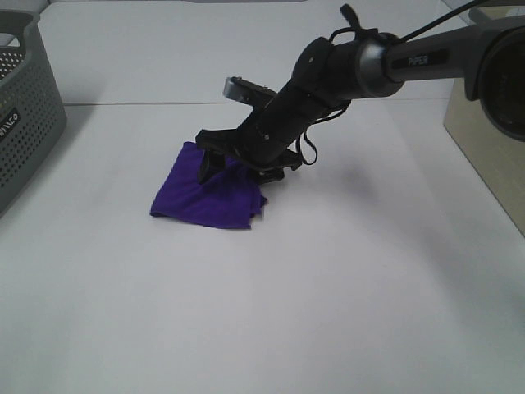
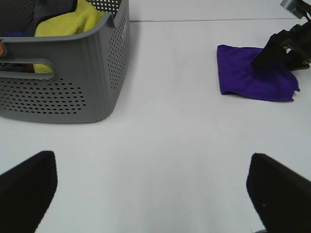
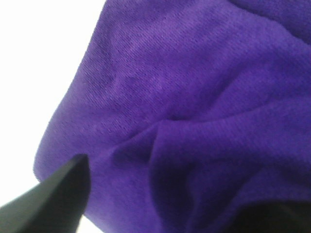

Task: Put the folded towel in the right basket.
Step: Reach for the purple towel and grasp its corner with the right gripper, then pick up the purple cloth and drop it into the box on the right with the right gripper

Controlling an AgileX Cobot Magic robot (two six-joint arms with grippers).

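The folded purple towel [image 1: 205, 201] lies on the white table, left of centre. My right gripper [image 1: 235, 171] reaches across and presses down on the towel's far edge, its black fingers spread apart with cloth between them. In the right wrist view the towel [image 3: 184, 87] fills the frame and bunches into a ridge between the two fingertips [image 3: 58, 191]. The left wrist view shows the towel [image 2: 248, 77] with the right gripper [image 2: 279, 51] on it. My left gripper [image 2: 155, 194] is open and empty, well short of the towel. The beige right basket [image 1: 484, 139] stands at the right edge.
A grey perforated basket [image 1: 25, 115] stands at the left edge. In the left wrist view this basket [image 2: 73, 77] holds a yellow cloth [image 2: 68, 19]. Bare white table lies between the towel and the beige basket.
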